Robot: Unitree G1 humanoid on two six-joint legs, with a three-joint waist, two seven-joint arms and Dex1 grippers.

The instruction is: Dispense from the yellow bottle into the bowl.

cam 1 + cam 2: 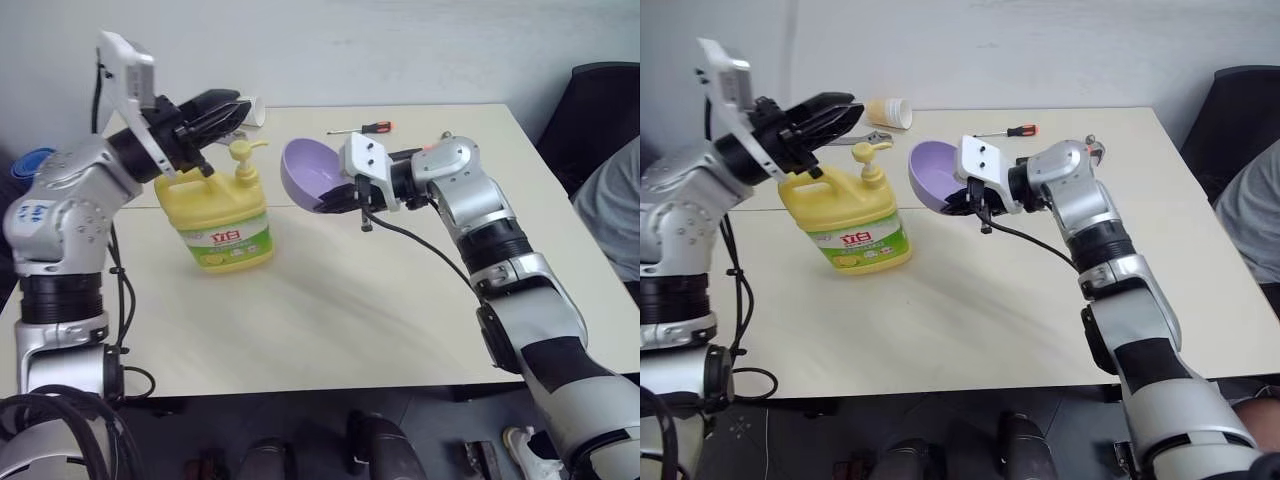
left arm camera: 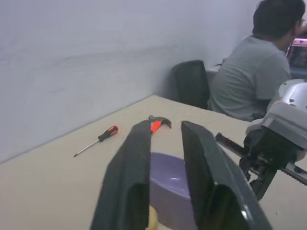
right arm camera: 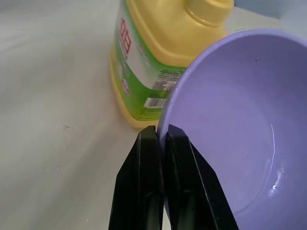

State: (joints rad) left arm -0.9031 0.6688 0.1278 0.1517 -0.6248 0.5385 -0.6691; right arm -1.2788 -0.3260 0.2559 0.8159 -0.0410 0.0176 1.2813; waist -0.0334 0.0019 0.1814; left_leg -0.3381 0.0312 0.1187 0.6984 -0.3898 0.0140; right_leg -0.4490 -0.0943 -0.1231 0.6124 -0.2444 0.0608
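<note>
Now right gripper (image 3: pixel 160 139) pinches bowl (image 1: pixel 312 172) rim, tilted beside yellow bottle (image 1: pixel 215 215).

Soft, even indoor light, faint shadows on the table (image 1: pixel 400 330), blurred near fingers in both wrist views.

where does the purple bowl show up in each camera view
Left eye view: bowl, upper centre, pinched by the right gripper.
Right eye view: upper centre, tipped sideways.
Left wrist view: low, behind the fingers.
Right wrist view: right half, rim clamped.
Shared landmark: yellow bottle beside it.
</note>
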